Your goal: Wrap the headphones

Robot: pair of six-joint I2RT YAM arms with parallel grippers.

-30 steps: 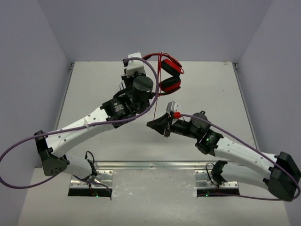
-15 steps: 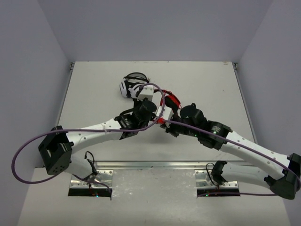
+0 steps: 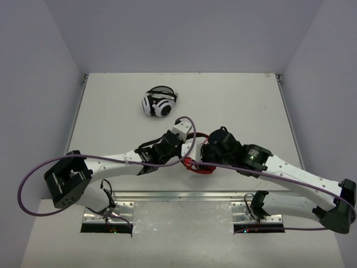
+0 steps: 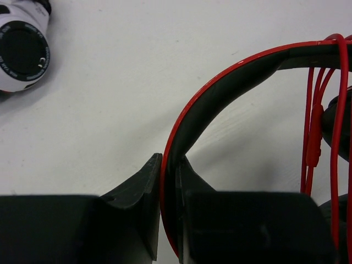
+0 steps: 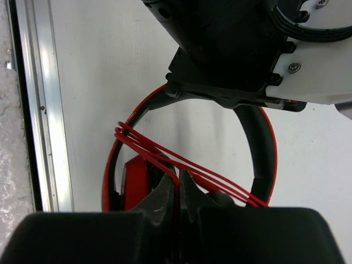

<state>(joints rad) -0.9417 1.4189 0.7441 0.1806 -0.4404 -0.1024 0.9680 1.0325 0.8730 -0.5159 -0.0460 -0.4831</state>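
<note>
The red headphones (image 3: 199, 166) lie low over the near middle of the table, mostly hidden under both wrists. My left gripper (image 4: 169, 173) is shut on the black-lined red headband (image 4: 220, 93). My right gripper (image 5: 177, 184) is shut on the thin red cable (image 5: 165, 157), which runs in several strands across the headband loop (image 5: 264, 148). A red ear cup (image 5: 136, 184) shows beside the right fingers. The cable strands also hang at the right of the left wrist view (image 4: 316, 121).
Black-and-white headphones (image 3: 158, 103) lie at the back left of the table, also in the left wrist view (image 4: 22, 52). A metal rail (image 5: 41, 104) runs along the table's near edge. Grey walls enclose the table on three sides.
Both arms have carried the red headphones from the back of the table down toward the near edge. The black-and-white headphones, mostly hidden at first, now show behind them.
</note>
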